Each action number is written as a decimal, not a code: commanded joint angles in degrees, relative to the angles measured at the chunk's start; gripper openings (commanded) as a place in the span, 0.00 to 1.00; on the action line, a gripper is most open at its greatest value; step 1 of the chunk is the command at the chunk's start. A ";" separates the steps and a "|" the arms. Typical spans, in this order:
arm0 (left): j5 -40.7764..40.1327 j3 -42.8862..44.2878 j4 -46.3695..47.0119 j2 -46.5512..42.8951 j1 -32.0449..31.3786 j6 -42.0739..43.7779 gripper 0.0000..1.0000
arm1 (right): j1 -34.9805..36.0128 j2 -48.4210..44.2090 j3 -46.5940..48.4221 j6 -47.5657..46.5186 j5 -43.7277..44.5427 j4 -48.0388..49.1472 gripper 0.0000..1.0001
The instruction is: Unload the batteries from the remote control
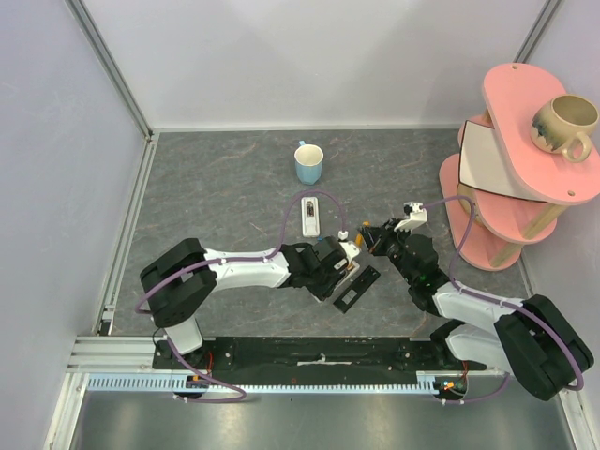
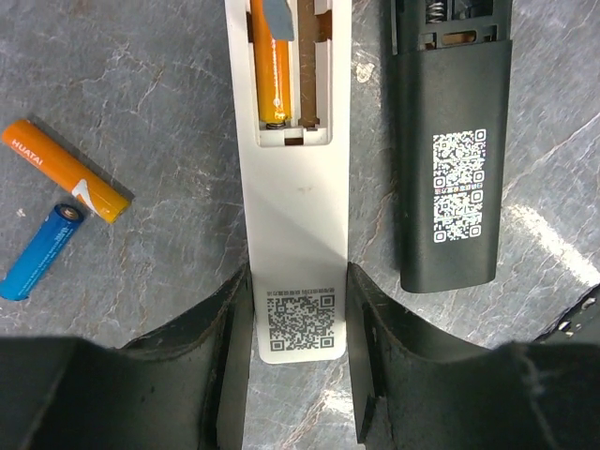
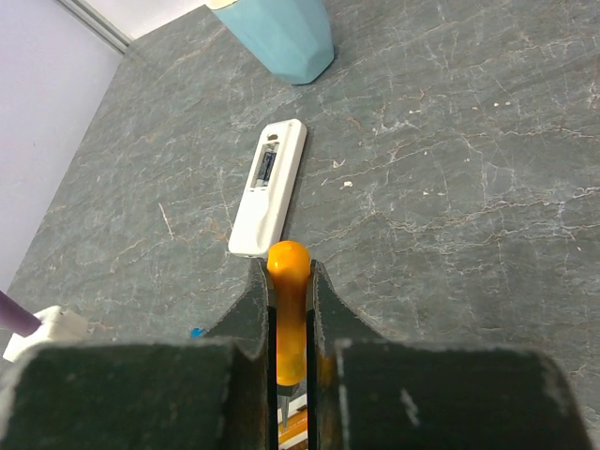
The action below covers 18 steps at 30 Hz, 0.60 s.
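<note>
Left wrist view: the left claw (image 2: 300, 323) is clenched on the lower end of a white remote (image 2: 298, 216), a finger against each long side. The remote lies back-up on the bench (image 2: 159, 84) with its battery bay open. One orange battery (image 2: 273, 80) sits in the left slot, a grey tool tip (image 2: 277, 17) over its far end. A loose orange battery (image 2: 66, 171) and a blue battery (image 2: 42, 251) lie close together left of the remote. A black remote (image 2: 455, 159) lies just right of it. The right claw (image 3: 291, 281) grips an orange-handled tool (image 3: 288, 258). Beyond it lie a second white remote (image 3: 269, 187) and a blue cup (image 3: 281, 37).
</note>
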 commanded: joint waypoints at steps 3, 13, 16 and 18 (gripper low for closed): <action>-7.34 0.22 -0.40 5.38 1.27 8.91 0.36 | -0.29 -0.82 1.73 -2.41 1.51 -0.08 0.00; -4.26 -1.97 3.92 8.47 1.35 8.65 0.33 | -0.38 -8.55 0.07 -6.89 3.80 -4.75 0.00; -4.35 -2.33 4.18 8.03 1.35 8.65 0.34 | -0.38 -8.74 -0.12 -7.68 4.32 -4.39 0.00; -4.18 -2.33 4.18 8.11 1.35 8.65 0.34 | -0.47 -7.43 0.15 -8.04 4.68 -3.96 0.00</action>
